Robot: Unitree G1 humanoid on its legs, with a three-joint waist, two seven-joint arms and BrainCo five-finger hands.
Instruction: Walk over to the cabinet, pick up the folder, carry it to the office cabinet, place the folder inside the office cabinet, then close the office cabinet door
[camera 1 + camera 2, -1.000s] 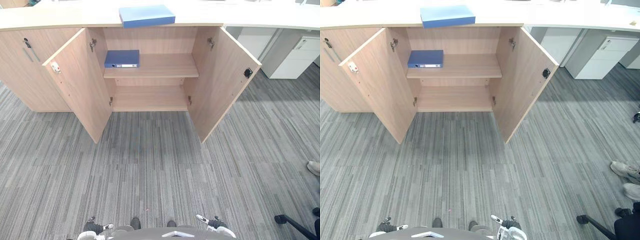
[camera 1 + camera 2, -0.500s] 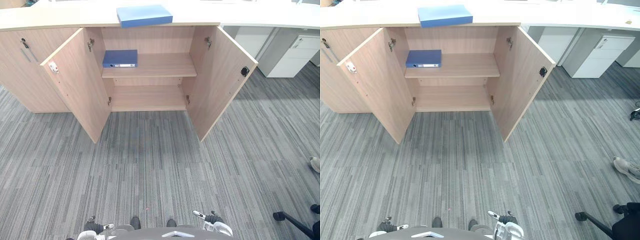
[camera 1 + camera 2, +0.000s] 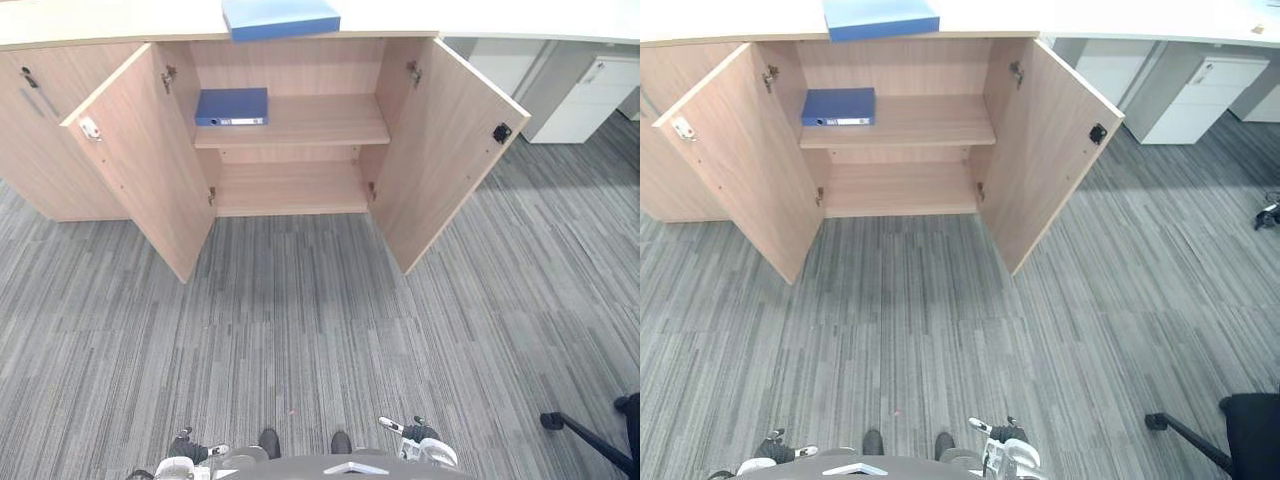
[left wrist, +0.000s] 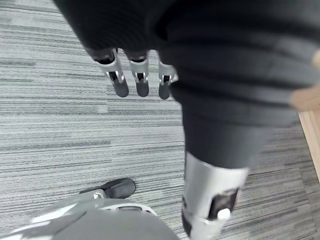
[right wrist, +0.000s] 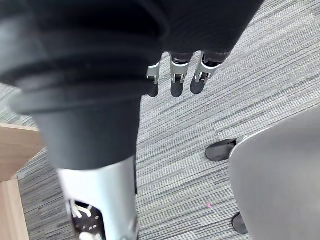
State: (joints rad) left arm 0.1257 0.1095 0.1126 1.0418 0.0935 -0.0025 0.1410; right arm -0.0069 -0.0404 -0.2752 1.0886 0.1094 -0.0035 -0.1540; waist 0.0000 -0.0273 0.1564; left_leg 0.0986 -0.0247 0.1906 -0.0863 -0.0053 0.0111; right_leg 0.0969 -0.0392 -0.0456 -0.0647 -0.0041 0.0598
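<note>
Stage: approach on foot; no grasp begun, judging by both robot hands hanging empty.
Change noted: against the view half a second ago the whole scene sits higher and slightly larger, so the camera has advanced; the things themselves have not moved.
Meaning for task: the robot is closing on the cabinet (image 3: 300, 70), yet a broad stretch of carpet (image 3: 300, 330) lies between, so more walking appears necessary before any reach.
Left robot hand (image 4: 141, 80): low at the near left, fingers straight and relaxed, holding nothing.
Right robot hand (image 5: 176, 80): low at the near right, fingers likewise relaxed and empty.
Light-blue folder (image 3: 281, 18): lying flat on the worktop (image 3: 100, 20), above the open compartment, towards the left.
Dark-blue folder (image 3: 232, 106): lying flat at the left end of the upper shelf (image 3: 320, 120), inside the cabinet.
Which folder is meant: cannot tell from the task wording; both are untouched.
Left door (image 3: 140, 160): swung wide open towards the near left.
Right door (image 3: 450, 140): swung wide open towards the near right.
Lower shelf (image 3: 290, 185): bare.
Risk: both open doors project into the approach path; a central line between them seems safest.
</note>
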